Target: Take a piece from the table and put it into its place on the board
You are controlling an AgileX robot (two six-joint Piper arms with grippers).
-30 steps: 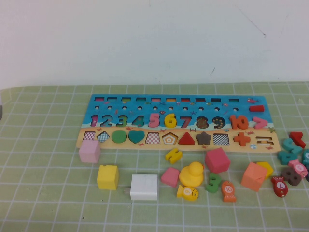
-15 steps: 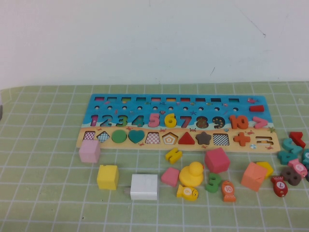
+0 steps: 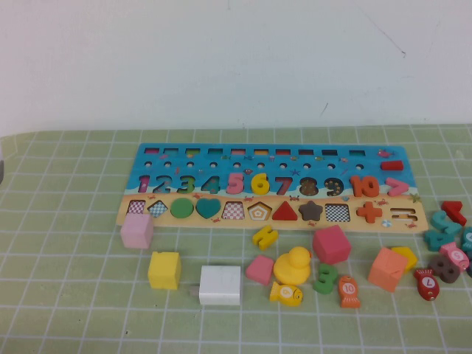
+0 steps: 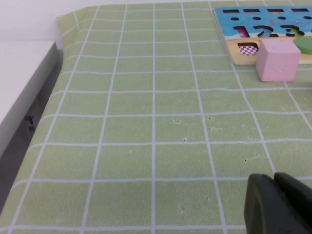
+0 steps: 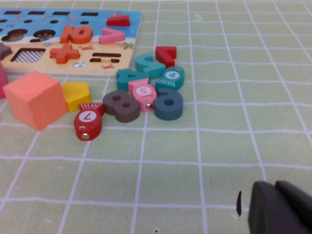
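The board [image 3: 273, 158] lies across the far middle of the table, blue above with numerals 1-10 and tan below with shape pieces. The yellow numeral "6" [image 3: 259, 184] sits in the board's numeral row between the 5 and the 7. Neither arm shows in the high view. My left gripper [image 4: 273, 179] is shut and empty, back at the table's near side, well in front of the board. My right gripper [image 5: 274, 186] is shut and empty over the mat, right of the board's end [image 5: 122, 58].
Loose pieces lie in front of the board: a pink cube [image 3: 137, 230], yellow cube [image 3: 164, 270], white block [image 3: 220, 285], yellow zigzag piece [image 3: 265, 237], orange cube [image 3: 387, 268], and numerals and fish at the right [image 3: 446, 254]. The table's left edge drops off [image 4: 29, 97].
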